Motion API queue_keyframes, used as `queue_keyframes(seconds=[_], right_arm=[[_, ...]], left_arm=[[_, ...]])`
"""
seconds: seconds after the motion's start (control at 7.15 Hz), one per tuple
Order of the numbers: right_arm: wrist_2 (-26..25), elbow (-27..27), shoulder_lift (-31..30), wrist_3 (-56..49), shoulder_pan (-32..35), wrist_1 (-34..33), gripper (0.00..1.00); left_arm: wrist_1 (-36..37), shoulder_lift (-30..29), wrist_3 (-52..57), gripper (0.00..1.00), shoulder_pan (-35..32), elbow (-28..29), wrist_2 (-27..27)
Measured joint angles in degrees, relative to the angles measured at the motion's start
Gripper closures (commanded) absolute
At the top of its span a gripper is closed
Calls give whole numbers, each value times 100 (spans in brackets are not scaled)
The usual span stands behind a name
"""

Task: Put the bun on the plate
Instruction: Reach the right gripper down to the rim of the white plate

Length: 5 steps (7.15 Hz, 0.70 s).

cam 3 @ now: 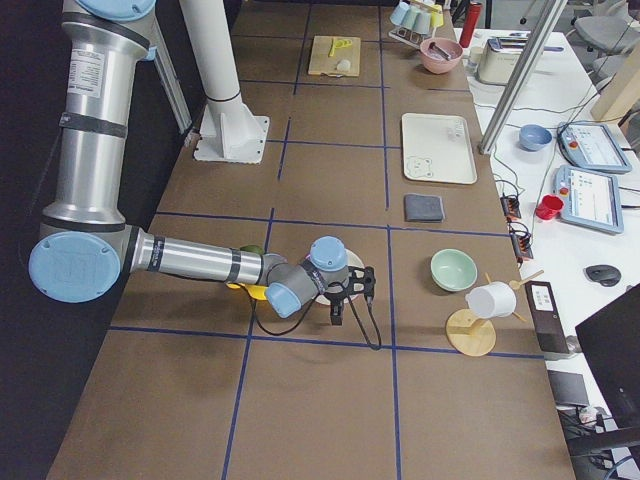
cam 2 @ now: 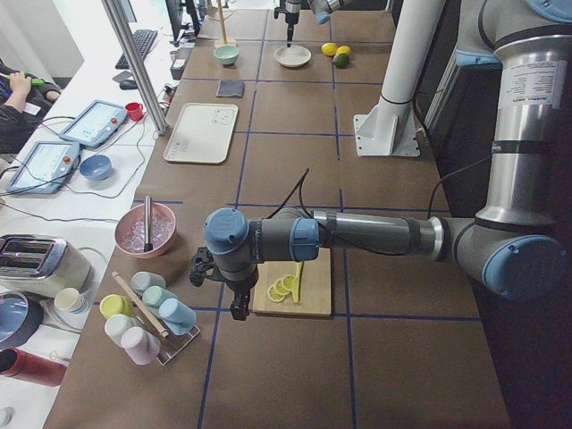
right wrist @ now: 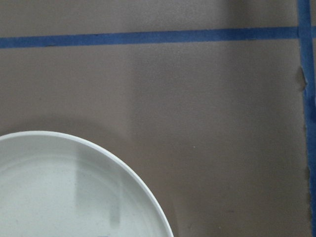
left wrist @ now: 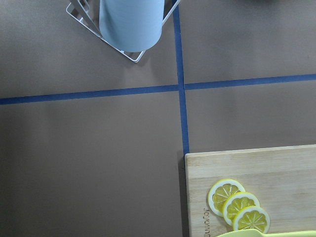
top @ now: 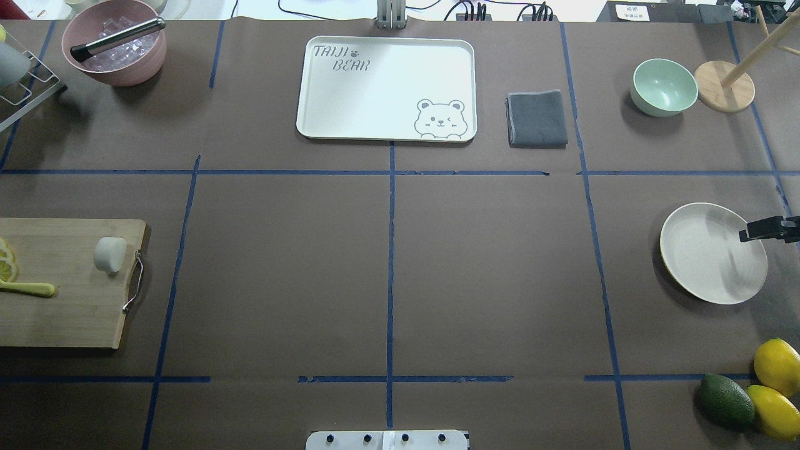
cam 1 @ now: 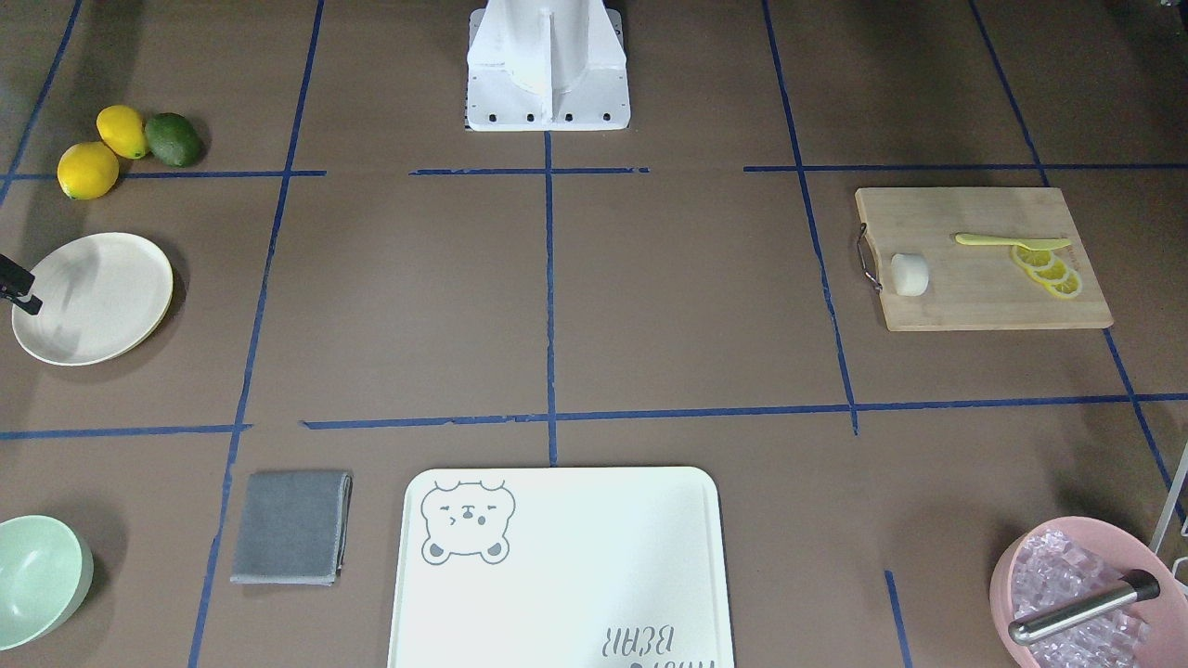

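Observation:
The small white bun lies on a wooden cutting board, near the end with the metal handle. The cream plate sits far across the table and holds nothing. My right gripper hovers over the plate's outer edge; only its dark tip shows, and in the right side view its fingers stand apart with nothing between them. My left gripper hangs by the board's side edge, near the lemon slices. It is open.
A yellow knife lies on the board. Two lemons and an avocado sit beside the plate. A mint bowl, grey cloth, bear tray and pink ice bowl line the far edge. A cup rack stands near the left gripper.

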Motion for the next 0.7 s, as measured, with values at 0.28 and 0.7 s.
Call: queue_keyframes(seconds=[0.28, 0.7], right_arm=[[51, -25, 25, 58, -47, 46, 26], [78, -14, -3, 46, -46, 49, 61]], left_arm=[[0, 0, 0, 0, 0, -28, 0], [0, -4, 0, 0, 0, -37, 0]])
